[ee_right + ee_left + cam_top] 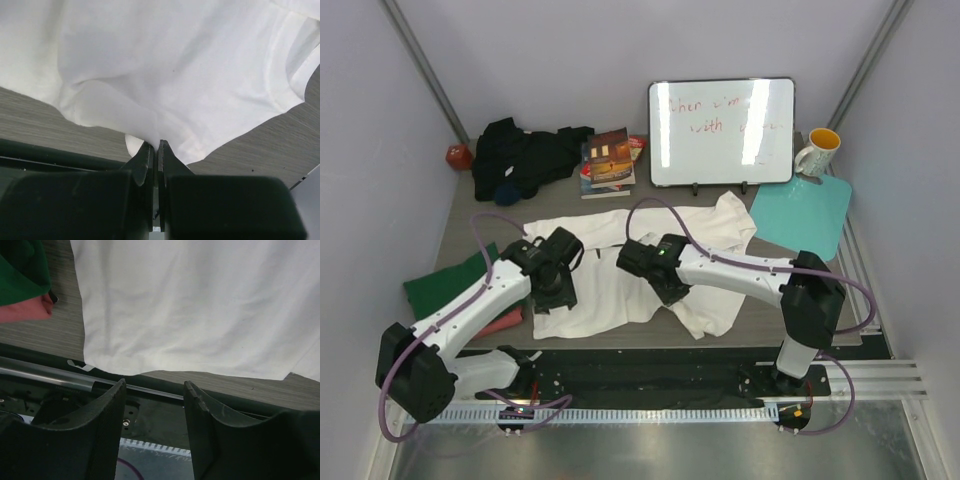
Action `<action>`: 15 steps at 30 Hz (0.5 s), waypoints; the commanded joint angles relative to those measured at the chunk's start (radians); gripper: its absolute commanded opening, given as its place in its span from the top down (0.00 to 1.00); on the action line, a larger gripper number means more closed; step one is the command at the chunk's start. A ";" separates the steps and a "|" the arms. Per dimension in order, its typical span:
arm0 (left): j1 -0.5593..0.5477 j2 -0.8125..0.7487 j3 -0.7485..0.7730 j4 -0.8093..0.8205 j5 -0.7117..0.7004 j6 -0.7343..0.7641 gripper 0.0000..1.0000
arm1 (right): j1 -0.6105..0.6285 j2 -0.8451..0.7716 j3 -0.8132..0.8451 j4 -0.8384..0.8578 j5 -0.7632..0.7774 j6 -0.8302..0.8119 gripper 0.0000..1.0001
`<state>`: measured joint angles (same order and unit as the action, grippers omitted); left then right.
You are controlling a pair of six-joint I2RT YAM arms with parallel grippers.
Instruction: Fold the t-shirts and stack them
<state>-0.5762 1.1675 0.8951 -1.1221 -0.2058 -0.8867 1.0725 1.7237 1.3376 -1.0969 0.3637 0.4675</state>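
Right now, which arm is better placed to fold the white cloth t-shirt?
Right: the right gripper is shut on the white cloth t-shirt; the left gripper is open, empty.

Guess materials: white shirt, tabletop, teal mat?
White shirt: soft matte knit, likely cotton; it creases and drapes.
Tabletop: probably laminate, low sheen; grey printed-looking wood grain.
Teal mat: thin flat sheet, smooth, maybe silicone or plastic; can't tell.
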 commanded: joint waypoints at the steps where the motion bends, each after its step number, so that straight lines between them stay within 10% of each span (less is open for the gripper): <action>1: -0.016 0.003 0.019 0.001 -0.012 -0.046 0.50 | -0.057 -0.006 0.051 0.083 0.014 -0.081 0.97; 5: -0.016 0.018 0.048 0.010 -0.029 -0.029 0.49 | -0.141 0.042 0.067 0.149 0.003 -0.132 0.73; 15: -0.017 0.080 0.060 0.021 -0.033 0.000 0.49 | -0.197 -0.032 0.089 0.203 0.061 -0.159 0.55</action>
<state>-0.5888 1.2385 0.9302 -1.1149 -0.2161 -0.9001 0.8871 1.7767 1.3869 -0.9134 0.3790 0.3252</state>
